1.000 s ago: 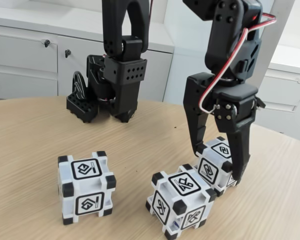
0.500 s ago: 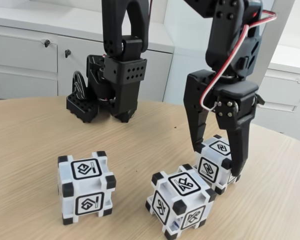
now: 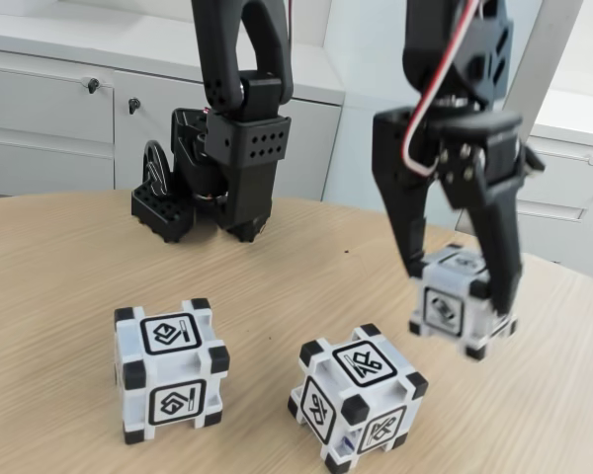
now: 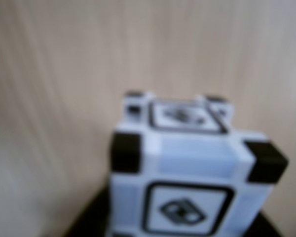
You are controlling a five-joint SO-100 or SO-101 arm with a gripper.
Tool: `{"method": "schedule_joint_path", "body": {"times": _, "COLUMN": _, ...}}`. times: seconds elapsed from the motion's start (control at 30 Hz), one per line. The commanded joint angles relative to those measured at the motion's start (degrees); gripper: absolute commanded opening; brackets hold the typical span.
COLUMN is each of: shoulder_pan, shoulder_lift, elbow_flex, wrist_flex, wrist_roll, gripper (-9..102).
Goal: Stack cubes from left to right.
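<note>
**Wooden table with three cubes, one held aloft**

Pale wood-grain table (image 3: 59, 296) fronting white cabinets (image 3: 49, 109) forms the setting. In the fixed view, the right-hand cube (image 3: 457, 304) hangs clear of the tabletop, clamped between the two black fingers of the gripper (image 3: 462, 291); one finger lies against its left side and the other against its right. The cube appears slightly blurred. In the wrist view the same held cube (image 4: 187, 182) sits close to the lens, blurred, with a black-framed glyph on its near face and another on the face beyond, and the table grain behind it.

Below and to the left of the raised cube, the middle cube (image 3: 356, 397) rests on the table, turned so that one corner points toward the camera. Well apart from it, further left, the left cube (image 3: 170, 370) stands squarely on the table. Behind these, a second black arm (image 3: 232, 148) rests near the table's far edge.
</note>
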Motion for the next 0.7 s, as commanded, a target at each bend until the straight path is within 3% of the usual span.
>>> {"method": "schedule_joint_path", "body": {"times": 0.0, "shoulder_pan": 0.7, "shoulder_lift": 7.0, "elbow_flex": -0.6, "wrist_flex": 0.4, "wrist_roll": 0.2, "gripper": 15}}
{"method": "schedule_joint_path", "body": {"times": 0.2, "shoulder_pan": 0.9, "shoulder_lift": 19.7, "elbow_flex": -0.5, "wrist_flex": 1.8, "wrist_roll": -1.1, "gripper": 15}}
{"method": "schedule_joint_path", "body": {"times": 0.43, "shoulder_pan": 1.9, "shoulder_lift": 31.5, "elbow_flex": -1.3, "wrist_flex": 13.4, "wrist_roll": -2.8, "gripper": 14}}
{"method": "schedule_joint_path", "body": {"times": 0.67, "shoulder_pan": 15.9, "shoulder_lift": 34.4, "elbow_flex": -0.6, "wrist_flex": 13.6, "wrist_roll": -3.2, "gripper": 14}}
